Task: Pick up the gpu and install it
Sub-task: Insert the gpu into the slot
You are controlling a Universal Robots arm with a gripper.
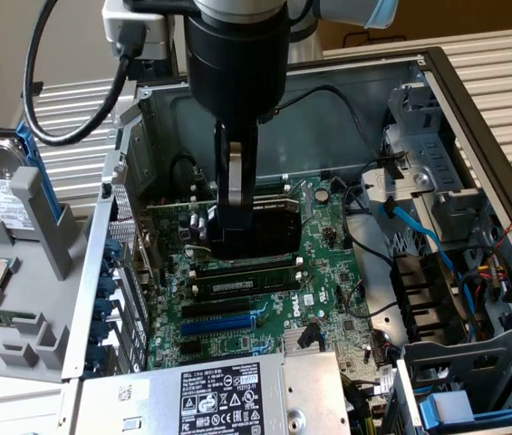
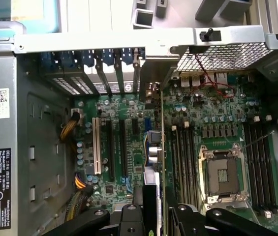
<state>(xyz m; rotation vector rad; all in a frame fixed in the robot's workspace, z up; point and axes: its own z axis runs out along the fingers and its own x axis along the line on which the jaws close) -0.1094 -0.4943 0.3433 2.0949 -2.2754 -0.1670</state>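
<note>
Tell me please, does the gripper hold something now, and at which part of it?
The gripper holds the gpu by its upper edge, with the card standing on edge over the motherboard.

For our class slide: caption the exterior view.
Robot fingers hold the gpu upright over the motherboard inside the open computer case.

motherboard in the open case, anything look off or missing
The square silver processor socket on the large green motherboard sits empty, with no chip or cooler on it. Nothing else looks askew: the small green gpu card with black shroud stands upright in the gripper, parallel to the slots.
</note>
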